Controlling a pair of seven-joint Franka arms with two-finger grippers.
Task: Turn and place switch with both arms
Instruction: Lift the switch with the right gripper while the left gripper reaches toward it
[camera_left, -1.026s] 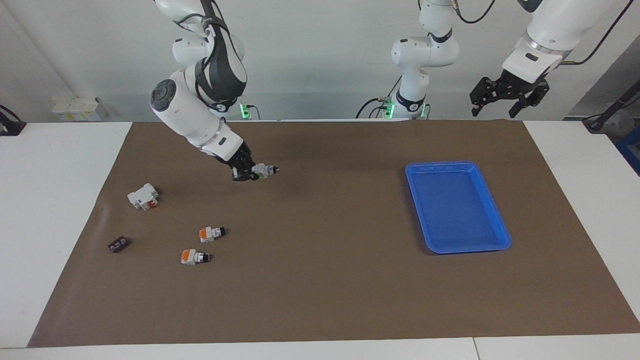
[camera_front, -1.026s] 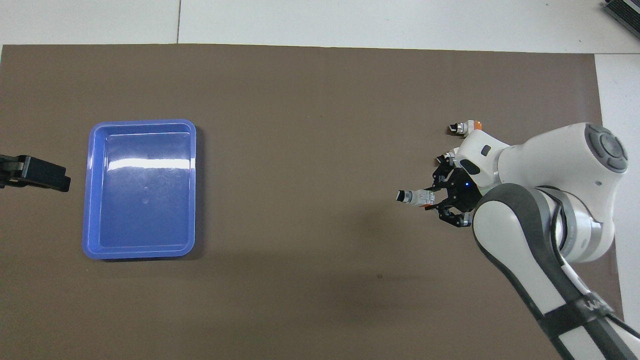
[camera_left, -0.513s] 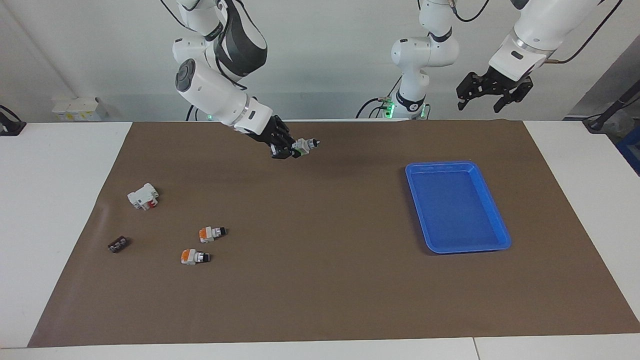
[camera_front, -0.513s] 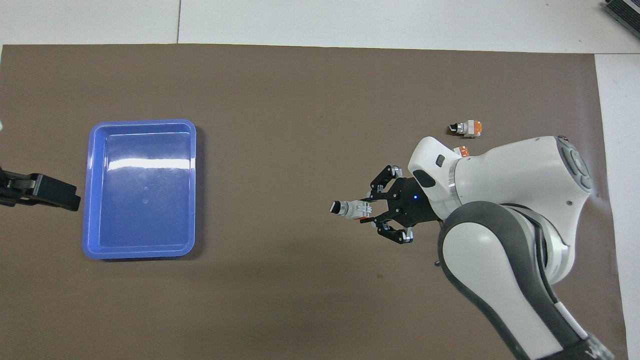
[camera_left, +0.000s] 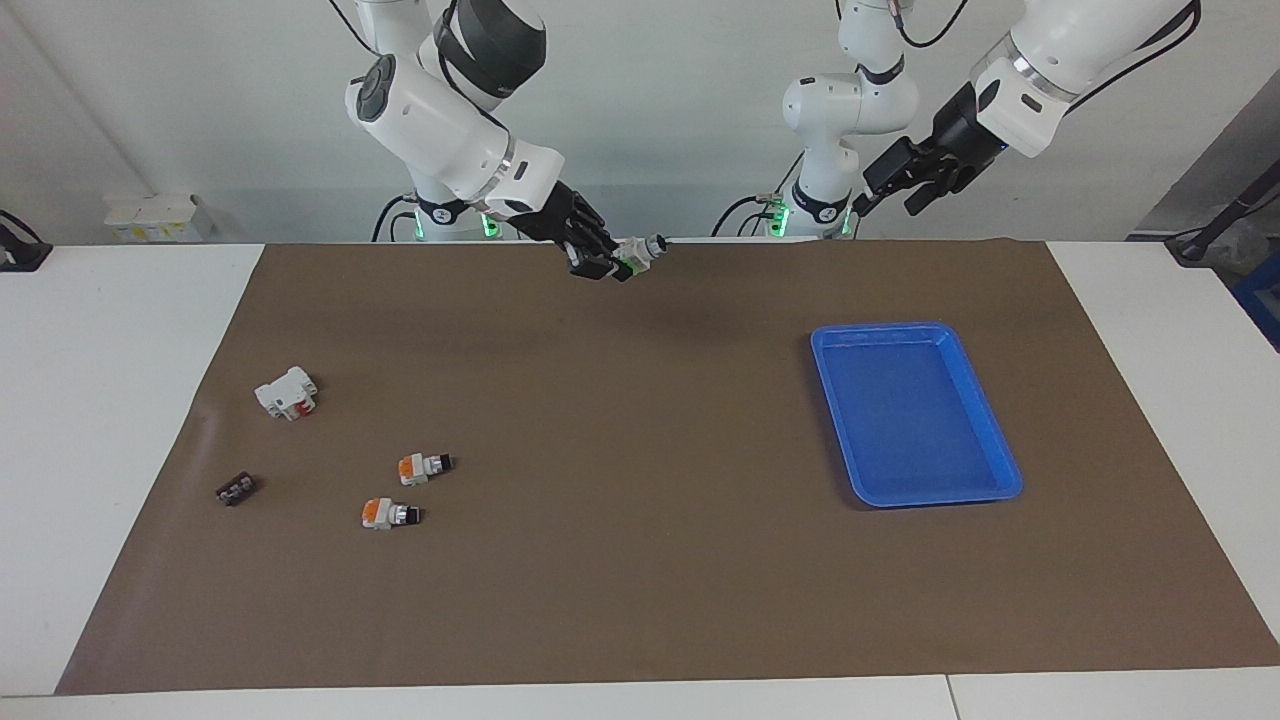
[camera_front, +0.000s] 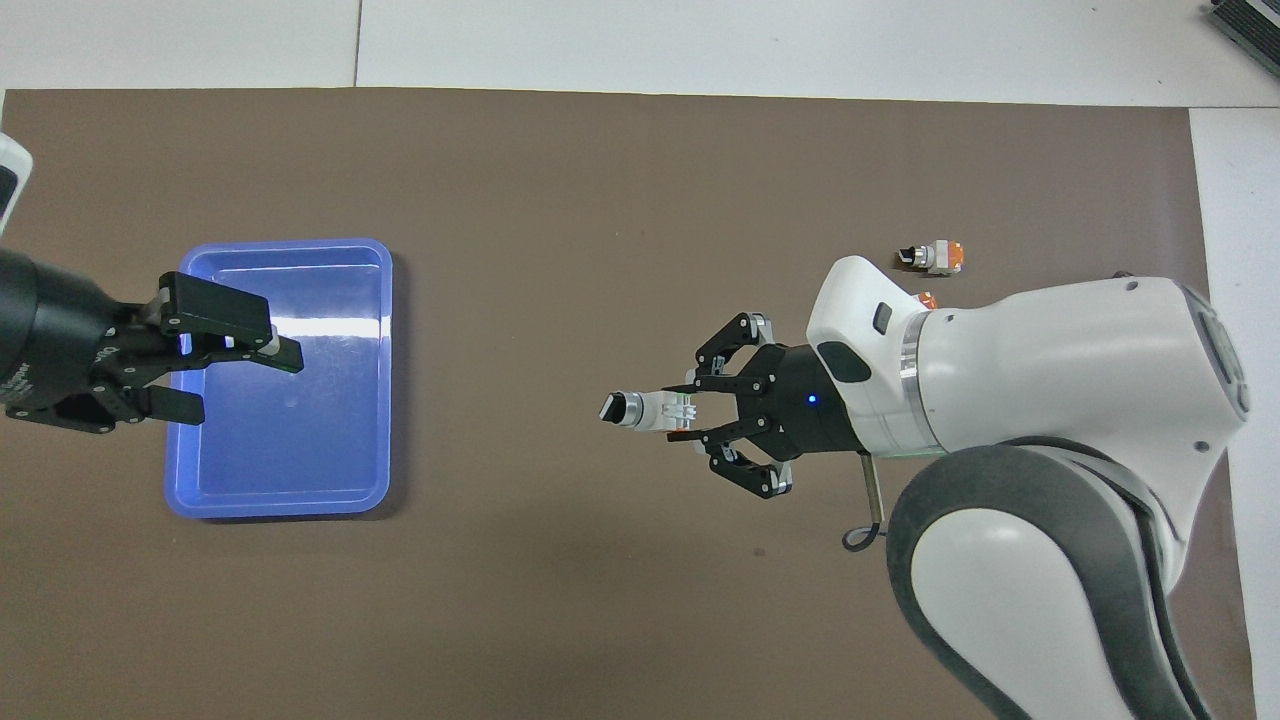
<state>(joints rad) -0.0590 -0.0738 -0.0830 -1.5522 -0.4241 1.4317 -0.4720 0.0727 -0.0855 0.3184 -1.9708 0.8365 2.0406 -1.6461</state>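
The switch has a white body, a silver collar and a black tip. My right gripper is shut on its white body and holds it level in the air over the brown mat, with the black tip toward the left arm's end. My left gripper hangs high and open with nothing in it. In the overhead view it lies over the blue tray's edge.
The blue tray lies toward the left arm's end. Toward the right arm's end lie two orange-ended switches, a white block with a red part and a small black piece.
My right gripper has risen and carried the switch toward the middle of the table. My left gripper has swung in from the table's end toward the tray and turned.
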